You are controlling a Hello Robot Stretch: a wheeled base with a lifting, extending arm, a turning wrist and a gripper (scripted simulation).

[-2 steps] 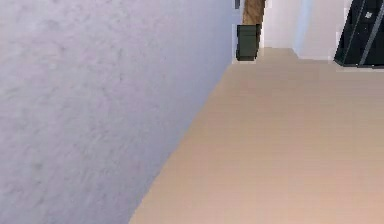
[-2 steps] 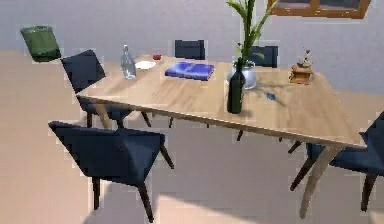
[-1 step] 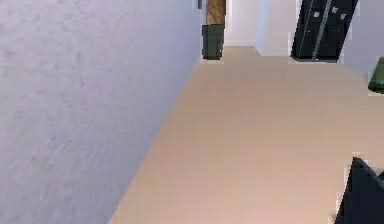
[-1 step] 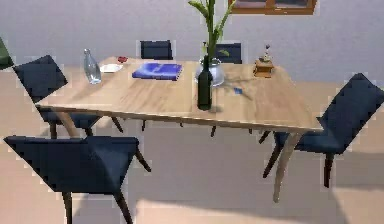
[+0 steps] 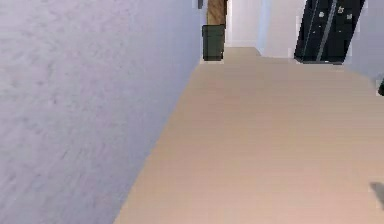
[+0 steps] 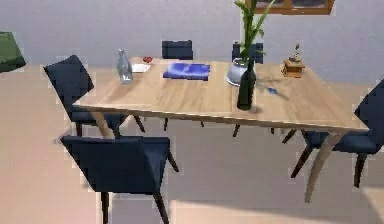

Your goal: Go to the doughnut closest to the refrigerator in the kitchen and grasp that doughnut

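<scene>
Forward view takes in a pale grey wall meeting a bare tan floor. At the floor's far end stand a tall black cabinet and a smaller dark green box.

Arm side view has a long wooden table on splayed legs, and everything else is placed from it. Navy chairs ring the table: one at its near long side, one at its left end, one at its right end, and two at its far side. A green thing sits well off the table's left end, cut by the picture's edge.

On the table, a white pot with a tall green plant stands right of the middle, toward the far side. A dark bottle stands upright just in front of the pot. A flat blue book lies near the middle of the far edge. A clear bottle stands near the table's left far corner, with a small white plate and a red item just beside it. A little wooden coffee grinder sits at the right far corner.

Where the doughnut lies cannot be told. How the gripper's jaws stand cannot be told either.
</scene>
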